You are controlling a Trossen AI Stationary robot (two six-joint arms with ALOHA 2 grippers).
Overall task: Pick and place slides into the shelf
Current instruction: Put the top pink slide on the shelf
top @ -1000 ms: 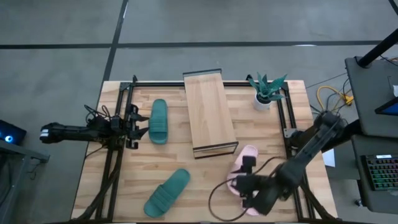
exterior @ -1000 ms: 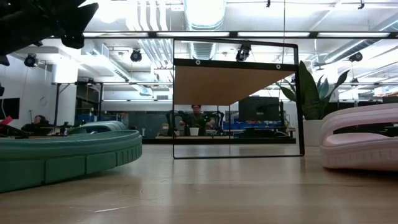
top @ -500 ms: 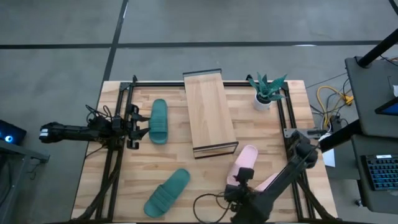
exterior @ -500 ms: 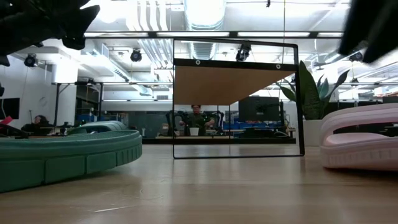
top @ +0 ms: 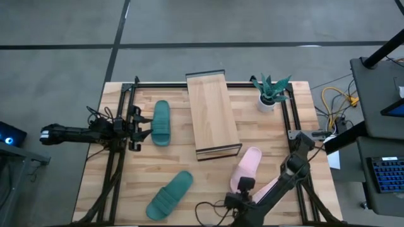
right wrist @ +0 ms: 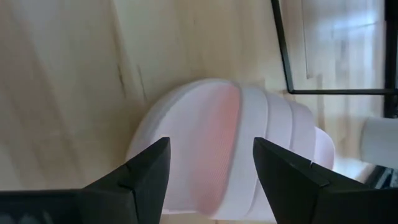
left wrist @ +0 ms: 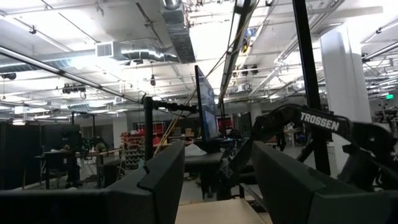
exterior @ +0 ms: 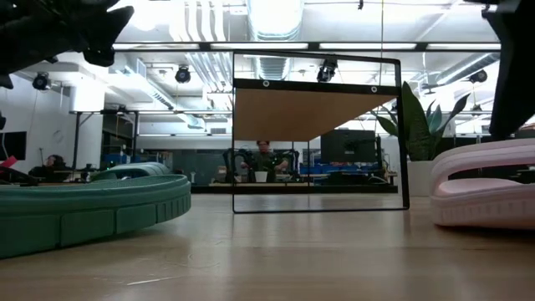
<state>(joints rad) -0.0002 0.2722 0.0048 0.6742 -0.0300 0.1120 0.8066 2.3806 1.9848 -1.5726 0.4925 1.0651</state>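
So far nothing sits on the long light-wood plank shelf (top: 213, 113): two dark teal-green rubber slides (top: 160, 122) (top: 170, 194) and two pale pink rubber slides (top: 247, 168) lie on the desk (top: 132, 170). The right gripper (right wrist: 208, 163), released and empty, hovers directly over one pink slide, while the left gripper (top: 141, 128) waits with fingers apart just beside the farther teal one

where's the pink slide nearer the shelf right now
In the high view, the pale pink rubber slide lies on the table's right side, just off the near right corner of the light-wood shelf, with the right gripper open just beyond its near end.
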